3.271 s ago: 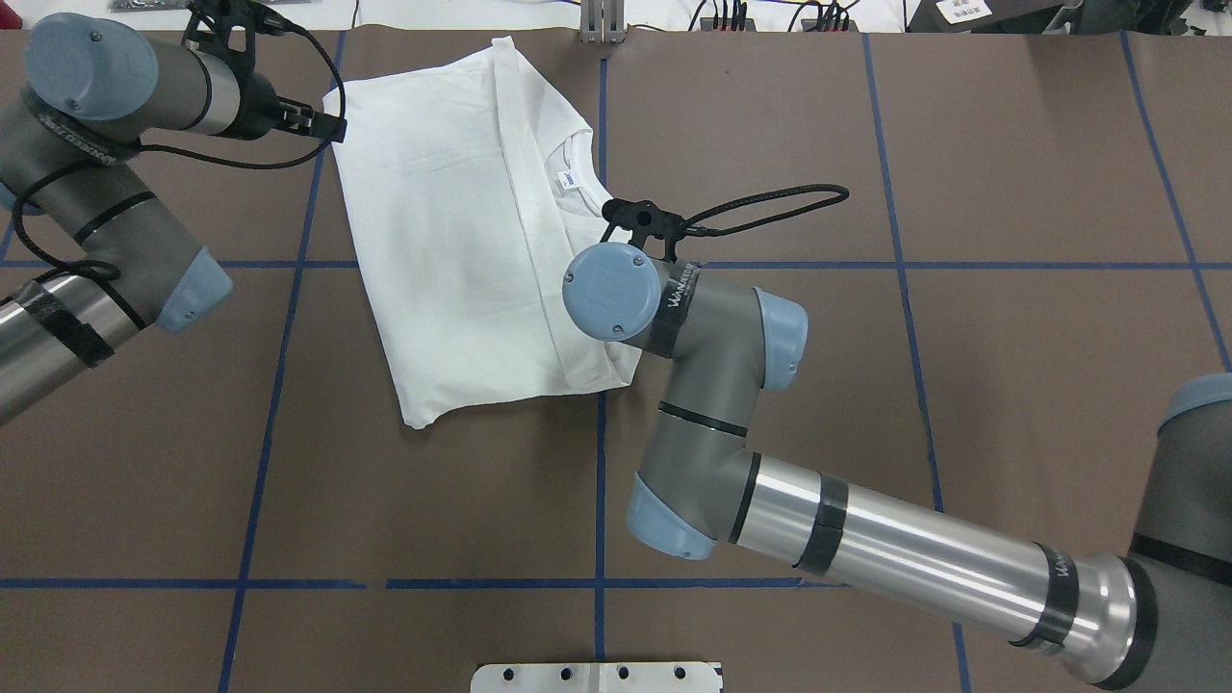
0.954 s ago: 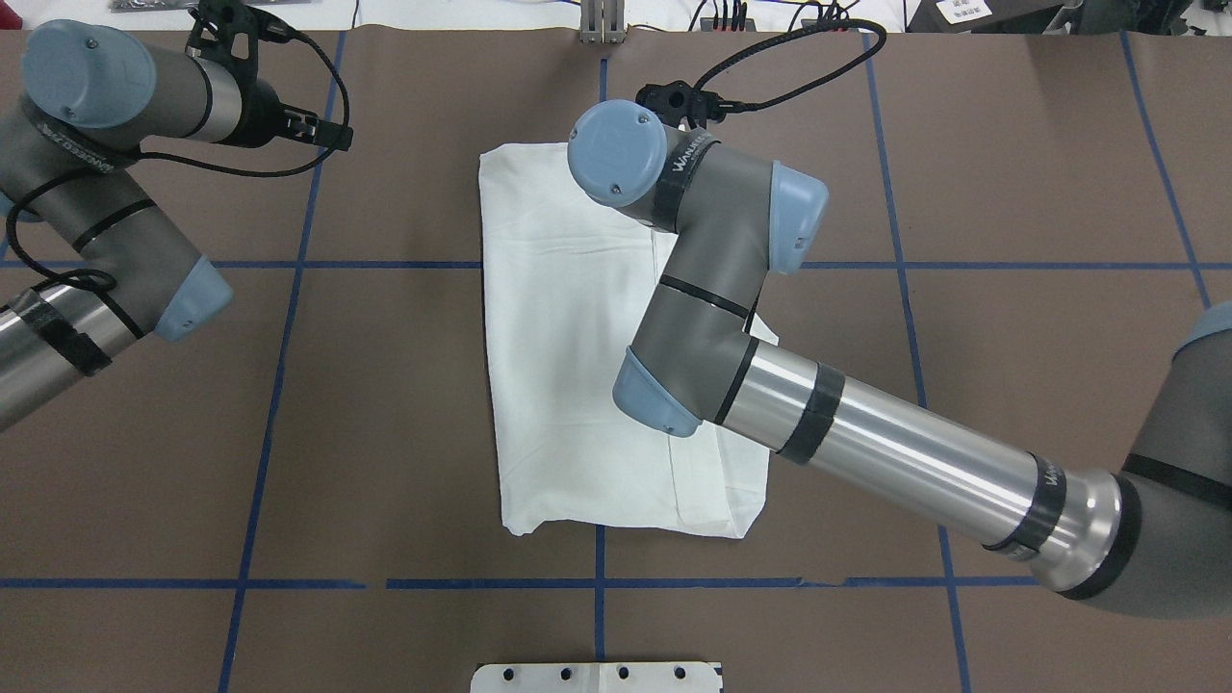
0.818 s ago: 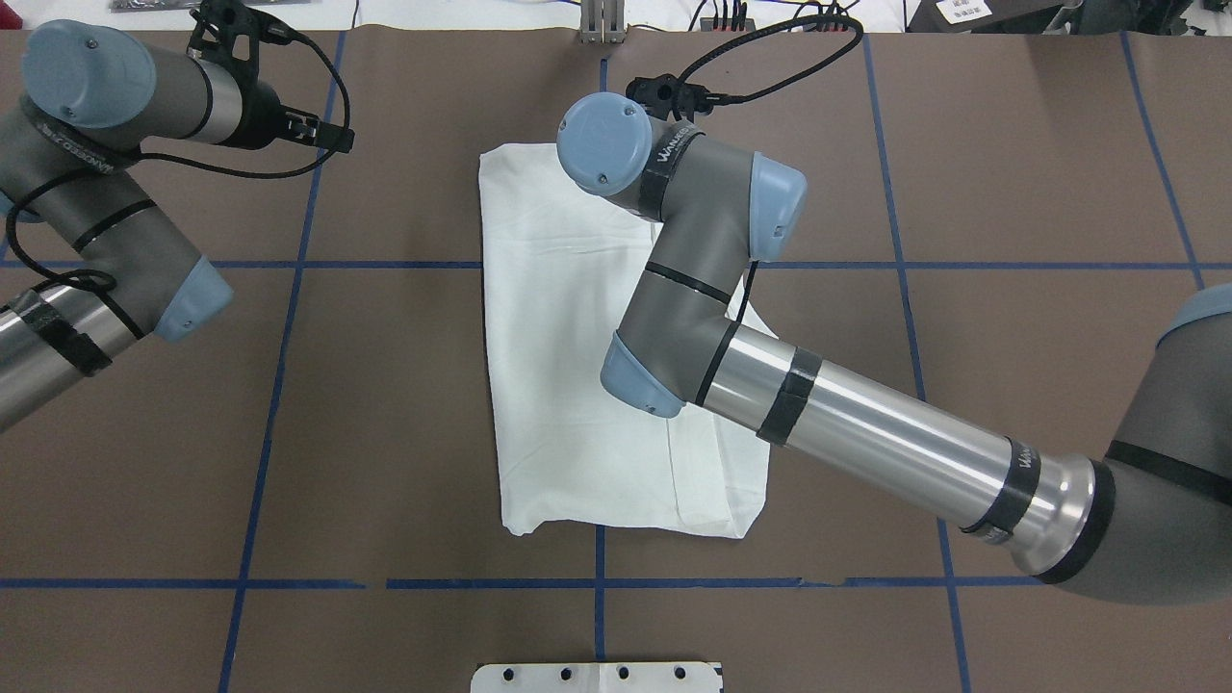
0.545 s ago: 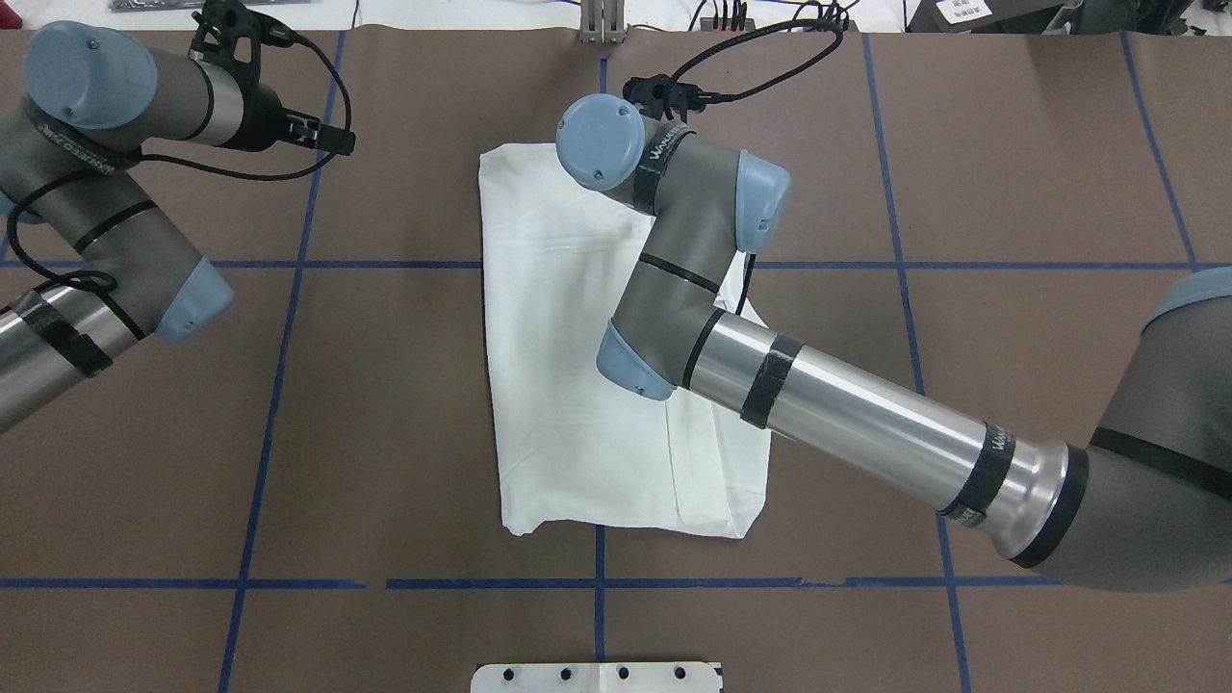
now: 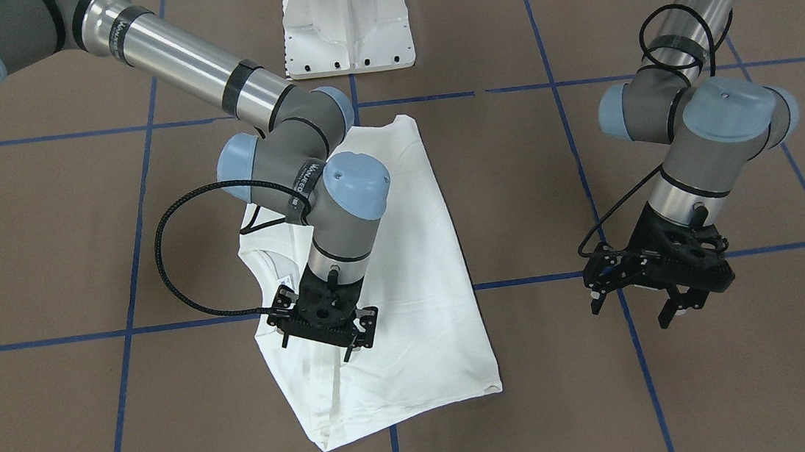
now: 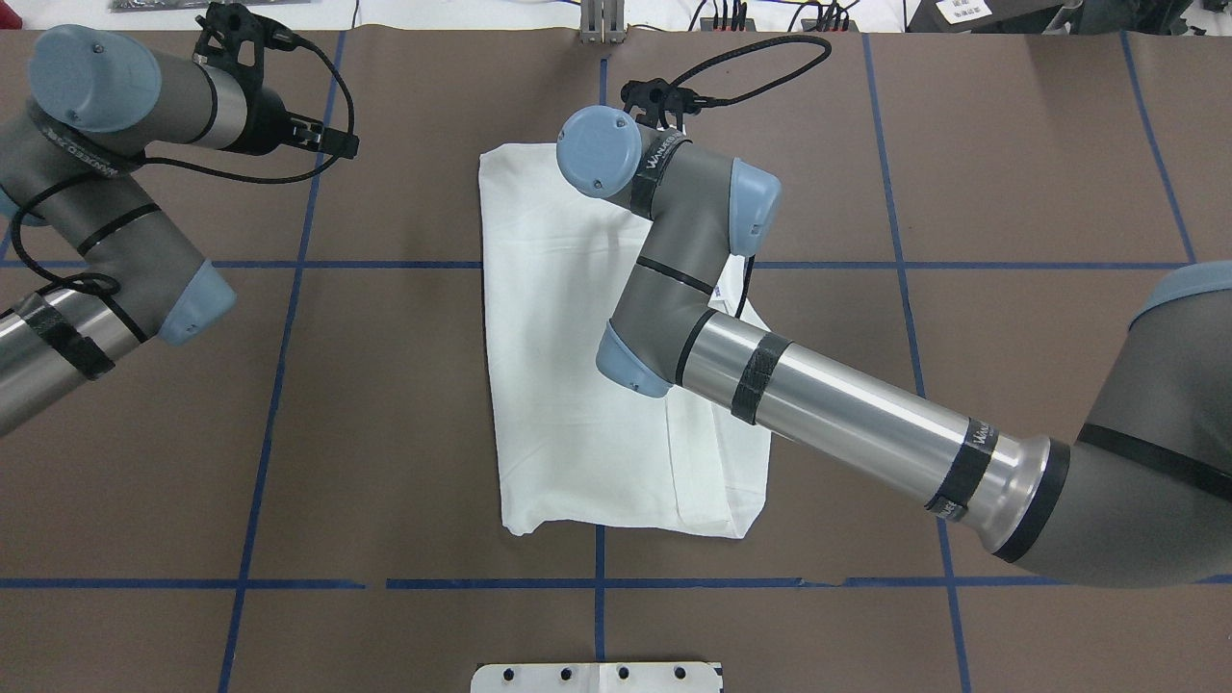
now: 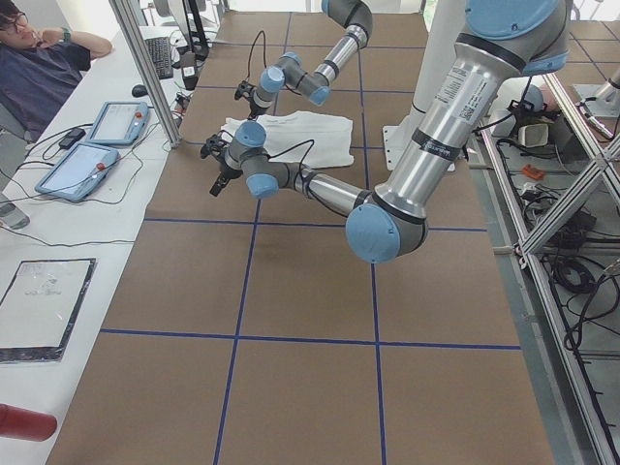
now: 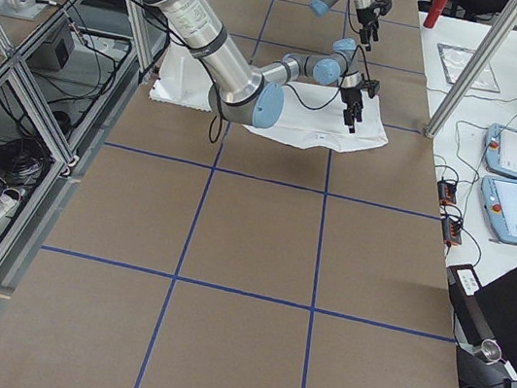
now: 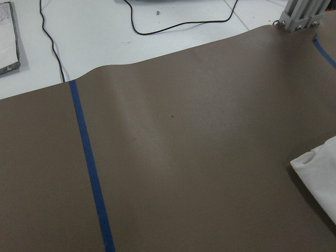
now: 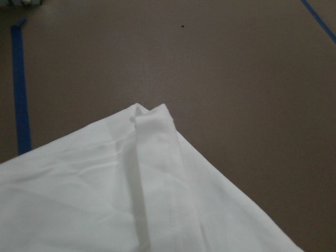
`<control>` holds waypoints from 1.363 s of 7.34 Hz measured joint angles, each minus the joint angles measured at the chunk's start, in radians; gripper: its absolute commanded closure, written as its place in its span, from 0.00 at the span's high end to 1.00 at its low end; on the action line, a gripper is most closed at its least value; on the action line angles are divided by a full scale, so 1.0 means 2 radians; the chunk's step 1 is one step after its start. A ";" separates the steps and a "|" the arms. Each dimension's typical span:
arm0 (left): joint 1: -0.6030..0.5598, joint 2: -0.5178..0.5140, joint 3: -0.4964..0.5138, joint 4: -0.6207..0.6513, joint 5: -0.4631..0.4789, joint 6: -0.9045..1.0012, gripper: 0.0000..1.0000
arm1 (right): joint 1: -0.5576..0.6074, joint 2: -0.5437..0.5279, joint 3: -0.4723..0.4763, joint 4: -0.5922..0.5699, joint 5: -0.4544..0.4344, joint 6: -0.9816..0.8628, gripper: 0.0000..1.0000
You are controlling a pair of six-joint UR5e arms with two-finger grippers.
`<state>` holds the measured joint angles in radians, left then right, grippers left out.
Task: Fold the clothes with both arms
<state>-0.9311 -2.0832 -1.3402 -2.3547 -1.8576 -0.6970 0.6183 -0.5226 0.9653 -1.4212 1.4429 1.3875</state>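
The white shirt (image 6: 568,385) lies folded into a long rectangle at the table's middle, also seen in the front view (image 5: 421,268). My right gripper (image 5: 316,346) hovers open just above the shirt's far end, near its folded edge, holding nothing. From overhead only the gripper's black mount (image 6: 664,96) shows past the wrist. The right wrist view looks down on a shirt corner (image 10: 131,184) with a doubled hem. My left gripper (image 5: 631,313) hangs open over bare table to the shirt's side, also seen overhead (image 6: 332,144). Its wrist view catches only a shirt corner (image 9: 323,173).
A white metal pedestal (image 5: 346,21) stands at the robot's edge of the table. Blue tape lines (image 6: 279,385) cross the brown surface. A metal post (image 6: 602,24) stands at the far edge. Tablets (image 7: 97,145) and a seated person (image 7: 39,68) are beside the table.
Since 3.3 s ago the folded shirt has been shifted right and toward me and turned straighter. Over the last second the right wrist drifted slightly left; the shirt and left arm stayed put.
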 measured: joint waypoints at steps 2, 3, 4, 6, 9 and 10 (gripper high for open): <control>0.001 0.000 -0.001 0.000 0.000 -0.006 1.00 | -0.007 0.001 -0.009 0.003 -0.004 0.001 1.00; 0.001 0.000 -0.001 0.000 0.000 -0.008 1.00 | -0.009 0.001 -0.011 0.002 -0.005 -0.007 1.00; 0.001 0.000 -0.001 0.000 0.000 -0.008 1.00 | -0.010 0.001 -0.011 -0.005 -0.006 -0.028 1.00; 0.001 0.000 0.000 0.000 0.000 -0.008 1.00 | -0.008 0.001 -0.010 -0.035 -0.006 -0.081 1.00; 0.002 0.000 0.002 -0.001 0.000 -0.009 1.00 | 0.016 0.000 0.006 -0.093 0.001 -0.192 1.00; 0.002 0.000 0.002 -0.001 0.000 -0.009 1.00 | 0.028 -0.007 0.013 -0.113 0.005 -0.236 1.00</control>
<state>-0.9266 -2.0832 -1.3369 -2.3562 -1.8567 -0.7141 0.6749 -0.5359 0.9917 -1.6479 1.4523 0.9155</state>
